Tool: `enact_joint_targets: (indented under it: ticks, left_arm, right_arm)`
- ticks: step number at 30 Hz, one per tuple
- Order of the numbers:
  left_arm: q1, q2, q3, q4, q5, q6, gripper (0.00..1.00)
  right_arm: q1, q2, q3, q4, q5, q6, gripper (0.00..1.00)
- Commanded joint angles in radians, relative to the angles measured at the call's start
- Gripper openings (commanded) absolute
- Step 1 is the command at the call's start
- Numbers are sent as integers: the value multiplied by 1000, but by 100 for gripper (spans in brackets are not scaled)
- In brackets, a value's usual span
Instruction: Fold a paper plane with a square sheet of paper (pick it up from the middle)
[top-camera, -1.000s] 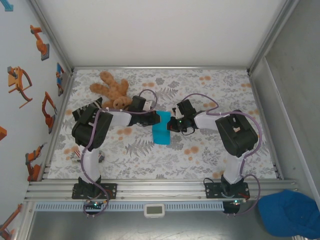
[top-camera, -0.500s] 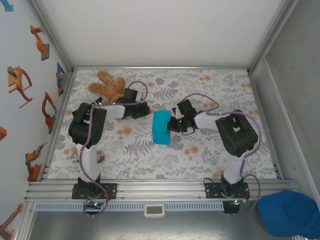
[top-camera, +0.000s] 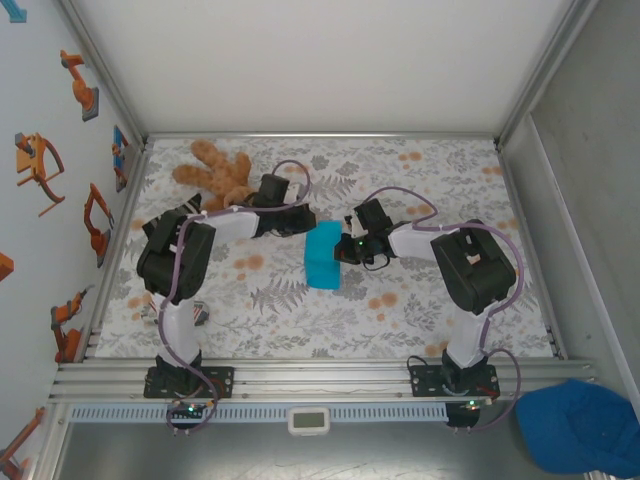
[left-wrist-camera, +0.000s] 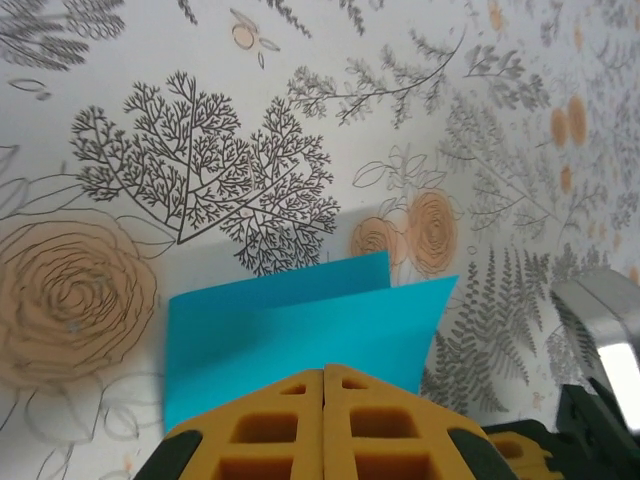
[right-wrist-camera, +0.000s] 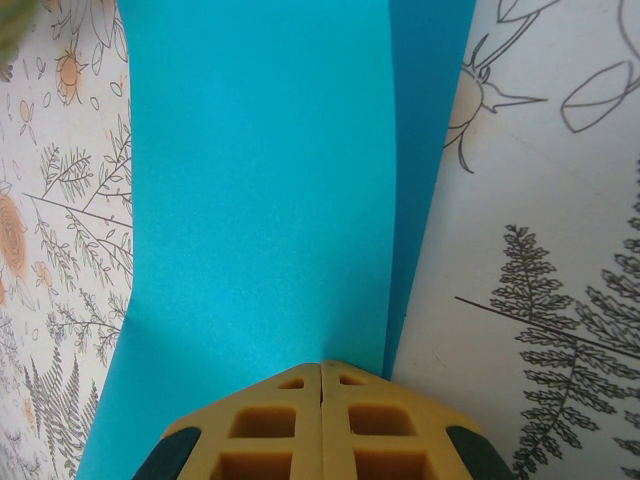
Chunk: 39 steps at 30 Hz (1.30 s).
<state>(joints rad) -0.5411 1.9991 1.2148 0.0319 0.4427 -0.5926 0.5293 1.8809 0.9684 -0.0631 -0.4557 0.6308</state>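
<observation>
The square sheet of paper (top-camera: 322, 255) lies folded in half on the flowered table cover, a cyan oblong mid-table. In the left wrist view its two layers (left-wrist-camera: 300, 330) gape slightly at the free edges. My left gripper (top-camera: 306, 223) is shut, its yellow tips (left-wrist-camera: 324, 372) closed together right over the paper's far end. My right gripper (top-camera: 345, 250) is shut too, its tips (right-wrist-camera: 321, 365) set on the right side of the paper's top layer (right-wrist-camera: 260, 200). I cannot tell whether either pair of tips pinches the paper.
A brown teddy bear (top-camera: 215, 172) lies at the far left, just behind my left arm. A darker blue fabric cap (top-camera: 575, 425) sits off the table at the near right. Metal frame rails (top-camera: 300, 380) border the table.
My left gripper drew back left toward the bear, then came back to the paper's far end, shut throughout. The right gripper and the paper have stayed put.
</observation>
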Motion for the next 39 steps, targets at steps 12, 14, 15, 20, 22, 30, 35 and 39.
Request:
enact_joint_targets:
  ticks: [12,14,15,20,22,30,35,39]
  left_arm:
    - [54,186,175,-207,-164,21,4]
    - [59,197,209,-262,-205,49,4]
    - [62,196,225,-282,-214,65,4]
    - [69,93,235,-305,-197,99,4]
    - [68,22,216,-299,-158,90,5]
    - [-12,-209,-48,-190,-10,-59,5]
    - [-69,-207,-133,-151,28,-131,3]
    - [-83,-161,-120,-146,58,-123,0]
  right_arm:
    - [-20,103,-82,-276,190,-14,0]
    - [-21,101,-82,-277,192,-14,0]
    - [-22,101,-83,-278,192,-14,0]
    - [-22,99,-80,-278,192,-13,0]
    - [-22,101,-79,-279,190,-13,0]
    - [-22,109,-73,-279,183,-18,0]
    - [-22,117,-72,-285,183,-29,0]
    - [-21,122,-63,-298,184,-36,0]
